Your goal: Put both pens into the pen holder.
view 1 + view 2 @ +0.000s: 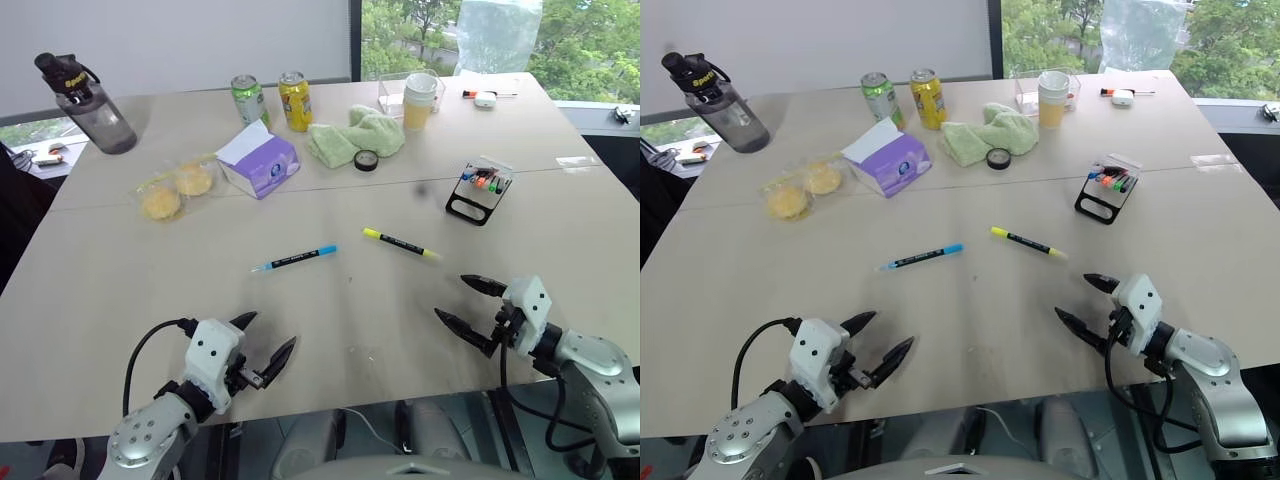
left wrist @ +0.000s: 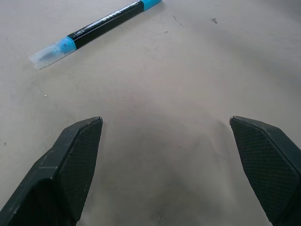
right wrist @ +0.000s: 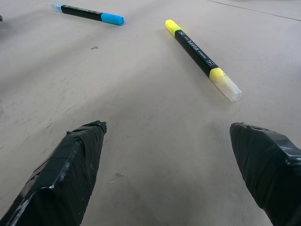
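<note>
You have two pens on the table [image 1: 120, 300], well apart from the pen holder [image 1: 478, 190] toward the far right. The blue pen [image 1: 294, 259] and the yellow pen [image 1: 400, 243] both lie flat, long axes running roughly left-right, inner ends angled toward each other. Your left gripper [image 1: 262, 346] and right gripper [image 1: 470, 304] both stand wide, empty, near the table's front edge.

Pretty bright, even daylight from the windows [image 1: 480, 35] at the far end, soft faint shadows on the surface [image 1: 120, 270], no real glare, everything reasonably sharp.
</note>
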`<state>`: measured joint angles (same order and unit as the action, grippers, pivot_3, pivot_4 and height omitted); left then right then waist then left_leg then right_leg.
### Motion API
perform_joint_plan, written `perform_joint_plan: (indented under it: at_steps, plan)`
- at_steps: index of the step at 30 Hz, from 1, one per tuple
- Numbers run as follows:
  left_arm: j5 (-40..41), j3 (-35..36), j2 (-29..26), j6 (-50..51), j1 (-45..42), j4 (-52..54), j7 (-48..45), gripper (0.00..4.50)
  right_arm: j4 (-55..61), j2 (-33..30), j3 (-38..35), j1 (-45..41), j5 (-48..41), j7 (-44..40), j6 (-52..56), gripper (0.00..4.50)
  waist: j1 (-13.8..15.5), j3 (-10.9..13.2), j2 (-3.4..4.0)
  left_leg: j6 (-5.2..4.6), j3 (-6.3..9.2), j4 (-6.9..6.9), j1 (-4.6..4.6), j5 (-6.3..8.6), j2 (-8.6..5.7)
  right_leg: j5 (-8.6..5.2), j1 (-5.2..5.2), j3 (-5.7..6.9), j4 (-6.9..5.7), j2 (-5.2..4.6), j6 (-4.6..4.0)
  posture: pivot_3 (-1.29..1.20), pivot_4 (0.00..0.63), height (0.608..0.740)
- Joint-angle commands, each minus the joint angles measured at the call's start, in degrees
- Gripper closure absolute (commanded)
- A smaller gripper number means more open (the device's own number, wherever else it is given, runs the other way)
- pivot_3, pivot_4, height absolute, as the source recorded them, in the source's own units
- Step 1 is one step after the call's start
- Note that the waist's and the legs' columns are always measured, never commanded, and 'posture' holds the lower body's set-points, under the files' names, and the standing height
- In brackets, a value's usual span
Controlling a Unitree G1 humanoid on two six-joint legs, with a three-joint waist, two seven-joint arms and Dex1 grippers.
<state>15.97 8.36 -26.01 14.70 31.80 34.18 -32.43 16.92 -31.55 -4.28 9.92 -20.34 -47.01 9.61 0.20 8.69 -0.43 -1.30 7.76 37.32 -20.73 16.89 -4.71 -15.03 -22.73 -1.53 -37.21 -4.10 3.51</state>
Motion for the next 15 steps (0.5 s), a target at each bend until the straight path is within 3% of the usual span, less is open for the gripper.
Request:
perform_joint_plan:
  at_steps: [1,15]
  plan:
    - [1.1,1.3,0.1,-0.9,1.3,2.2,0.0,0.04,0.4,0.0,-0.5,-1.5,-1.6,-0.7,-0.1,0.0,0.1,0.0,0.0,0.0,0.0,0.0,0.0,0.0,0.0,0.0,0.0,0.0,0.0,0.0,0.0,0.0,0.15,0.74]
    - [0.8,1.6,0.7,-0.6,1.5,2.7,1.8,0.04,1.1,0.2,0.7,-3.8,-1.6,-0.2,1.6,0.0,0.6,0.0,0.0,0.0,0.0,0.02,-0.01,0.0,0.0,0.0,0.01,0.01,0.0,0.0,0.0,0.0,0.15,0.74]
